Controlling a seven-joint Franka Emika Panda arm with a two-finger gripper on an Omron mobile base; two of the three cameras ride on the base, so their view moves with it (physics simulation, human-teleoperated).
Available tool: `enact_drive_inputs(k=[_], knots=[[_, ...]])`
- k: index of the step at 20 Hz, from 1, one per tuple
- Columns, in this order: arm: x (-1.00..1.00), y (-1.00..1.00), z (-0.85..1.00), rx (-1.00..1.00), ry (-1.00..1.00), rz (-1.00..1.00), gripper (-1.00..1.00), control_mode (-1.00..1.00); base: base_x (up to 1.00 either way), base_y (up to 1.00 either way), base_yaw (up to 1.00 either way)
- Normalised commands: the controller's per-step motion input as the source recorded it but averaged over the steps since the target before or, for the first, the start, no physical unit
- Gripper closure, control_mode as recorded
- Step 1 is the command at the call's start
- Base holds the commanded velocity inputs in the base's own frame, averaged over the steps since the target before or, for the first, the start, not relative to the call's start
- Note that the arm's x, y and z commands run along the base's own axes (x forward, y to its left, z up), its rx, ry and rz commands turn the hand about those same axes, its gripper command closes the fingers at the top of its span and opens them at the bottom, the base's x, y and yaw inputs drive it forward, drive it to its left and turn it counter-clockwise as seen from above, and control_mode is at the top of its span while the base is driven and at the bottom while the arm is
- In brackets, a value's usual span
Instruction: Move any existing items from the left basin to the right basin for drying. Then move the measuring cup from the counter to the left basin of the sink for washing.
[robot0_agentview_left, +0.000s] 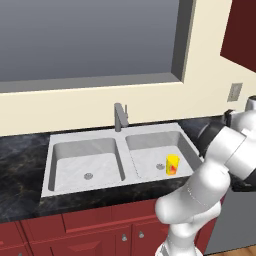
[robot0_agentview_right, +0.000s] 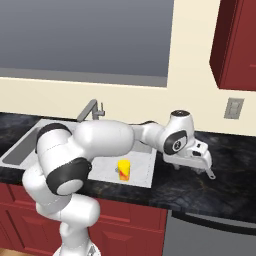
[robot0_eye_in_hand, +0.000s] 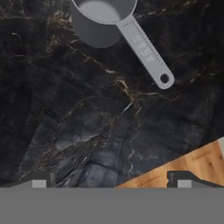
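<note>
The grey metal measuring cup (robot0_eye_in_hand: 103, 22) sits upright on the dark marbled counter (robot0_eye_in_hand: 78, 122), its long flat handle (robot0_eye_in_hand: 146, 51) pointing toward the counter's front edge. My gripper (robot0_eye_in_hand: 111, 180) hovers open above the counter a little short of the cup, with nothing between its fingers. From the right base view the gripper (robot0_agentview_right: 192, 167) hangs over the counter just right of the sink. The yellow cup (robot0_agentview_left: 172, 164) with its red-orange mark stands in the right basin (robot0_agentview_left: 150, 152) near the drain. The left basin (robot0_agentview_left: 75, 165) holds nothing but its drain.
A grey faucet (robot0_agentview_left: 119, 117) rises behind the sink's divider. The counter's front edge runs close below the gripper, with wooden floor (robot0_eye_in_hand: 192, 168) beyond it. A wall outlet (robot0_agentview_right: 233, 108) and a red upper cabinet (robot0_agentview_right: 235, 45) are above the counter at right.
</note>
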Motion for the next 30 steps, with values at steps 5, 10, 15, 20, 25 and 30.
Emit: enact_drive_inputs(k=[5,10,15,20,25,30], knots=[[0.03,-0.23,0.00,0.00,-0.04,0.03,-1.00,-1.00,0.00,0.00,0.00],[0.11,-0.25,0.00,0.00,-0.01,0.04,-1.00,-1.00,0.00,0.00,0.00],[0.16,-0.25,0.00,0.00,-0.03,0.05,-1.00,-1.00,0.00,0.00,0.00],[0.19,-0.21,0.00,0.00,-0.01,0.07,-1.00,-1.00,0.00,0.00,0.00],[0.19,-0.17,0.00,0.00,0.00,0.10,-1.00,-1.00,0.00,0.00,0.00],[0.17,-0.17,-0.04,0.00,0.00,0.10,-1.00,-1.00,0.00,0.00,0.00]])
